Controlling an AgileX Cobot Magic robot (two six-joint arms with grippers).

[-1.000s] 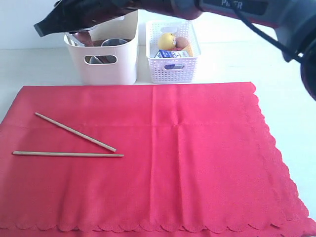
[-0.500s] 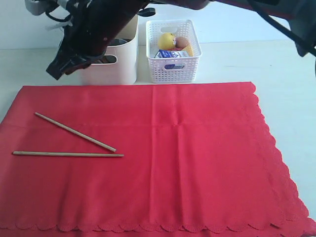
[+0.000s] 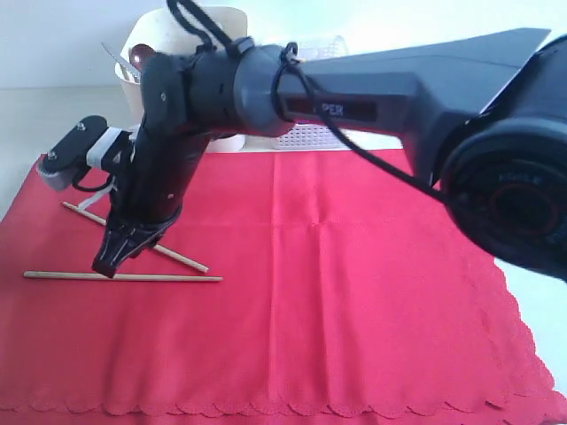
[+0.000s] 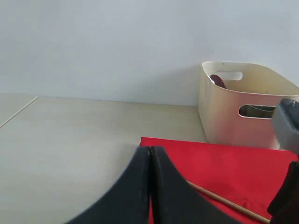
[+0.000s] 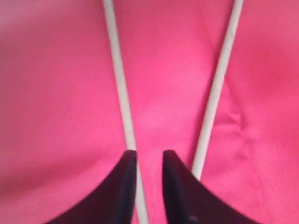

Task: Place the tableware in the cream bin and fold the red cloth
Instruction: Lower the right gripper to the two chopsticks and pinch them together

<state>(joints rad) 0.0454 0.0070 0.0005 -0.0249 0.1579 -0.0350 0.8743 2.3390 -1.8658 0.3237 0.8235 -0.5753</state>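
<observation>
The red cloth point(image 3: 354, 292) lies spread flat, with two wooden chopsticks point(image 3: 124, 277) on its left part. My right gripper point(image 3: 106, 266) has reached across and points down at them. In the right wrist view its narrowly open gripper point(image 5: 149, 156) sits over bare cloth point(image 5: 56, 93) between one chopstick point(image 5: 119, 84) and the other chopstick point(image 5: 219, 88), gripping neither. The cream bin point(image 3: 226, 22) stands behind the arm, a dark spoon point(image 3: 140, 57) showing inside. My left gripper point(image 4: 150, 149) is shut and empty at the cloth's corner point(image 4: 224, 163), short of the bin point(image 4: 233, 121).
The white lattice basket point(image 3: 306, 137) is mostly hidden behind the right arm. Bare table point(image 4: 70, 140) lies left of the cloth. The right arm's grey wrist block point(image 3: 75, 150) hangs over the cloth's far left corner.
The right arm has swung down from above the cream bin to the chopsticks on the left of the cloth. The chopsticks and cloth have not moved.
</observation>
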